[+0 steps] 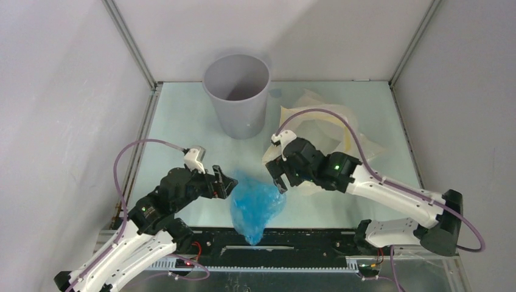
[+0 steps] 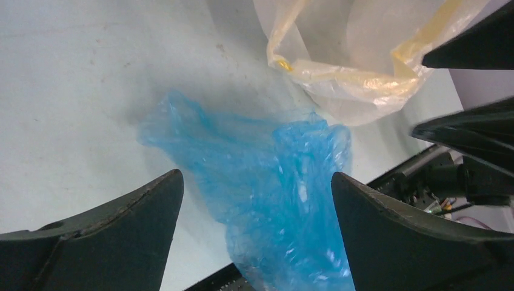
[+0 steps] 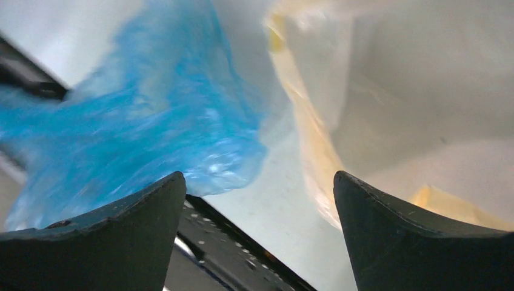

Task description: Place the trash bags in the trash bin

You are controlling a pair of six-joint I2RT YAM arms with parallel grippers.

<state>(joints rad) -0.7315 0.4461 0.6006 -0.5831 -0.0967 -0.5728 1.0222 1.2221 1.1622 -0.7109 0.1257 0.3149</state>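
Both of your claws, left gripper (image 1: 233,182) and right gripper (image 1: 278,180), stand wide and hold nothing beside the blue trash bag (image 1: 255,207) lying at lower centre, so moving it into the trash bin (image 1: 238,118) at upper centre is not yet done.

Crinkly glossy blue plastic bag (image 1: 255,207), smooth matt grey plastic bin (image 1: 243,117)

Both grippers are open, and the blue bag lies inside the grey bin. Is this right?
Not quite. The left gripper and the right gripper are open, but the blue bag lies on the table between them, not inside the grey bin. The top external view shows it.
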